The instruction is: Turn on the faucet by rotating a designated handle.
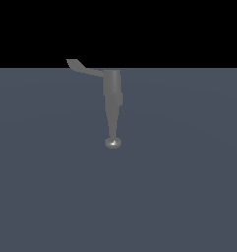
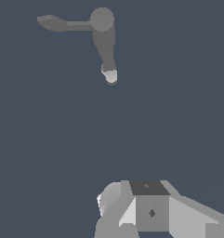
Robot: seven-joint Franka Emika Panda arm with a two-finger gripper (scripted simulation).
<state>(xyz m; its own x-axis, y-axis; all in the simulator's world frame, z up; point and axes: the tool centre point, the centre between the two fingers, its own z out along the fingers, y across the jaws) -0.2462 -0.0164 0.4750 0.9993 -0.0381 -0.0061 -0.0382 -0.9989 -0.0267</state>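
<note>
Faucet (image 1: 112,98) upright on counter (image 1: 189,187), handle (image 1: 83,68) branching toward exterior view's left. Claw (image 2: 146,209) well apart, holding nothing; opening impossible to tell.

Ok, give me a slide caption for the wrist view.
Wrist view: end effector far from the grey faucet, its handle untouched.

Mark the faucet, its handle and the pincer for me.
faucet (image 1: 112,91): exterior view, on the cylindrical body.
handle (image 1: 79,66): exterior view, on the curved lever near its flared tip.
pincer (image 2: 150,211): wrist view, on the grey housing; fingertips out of frame.
</note>
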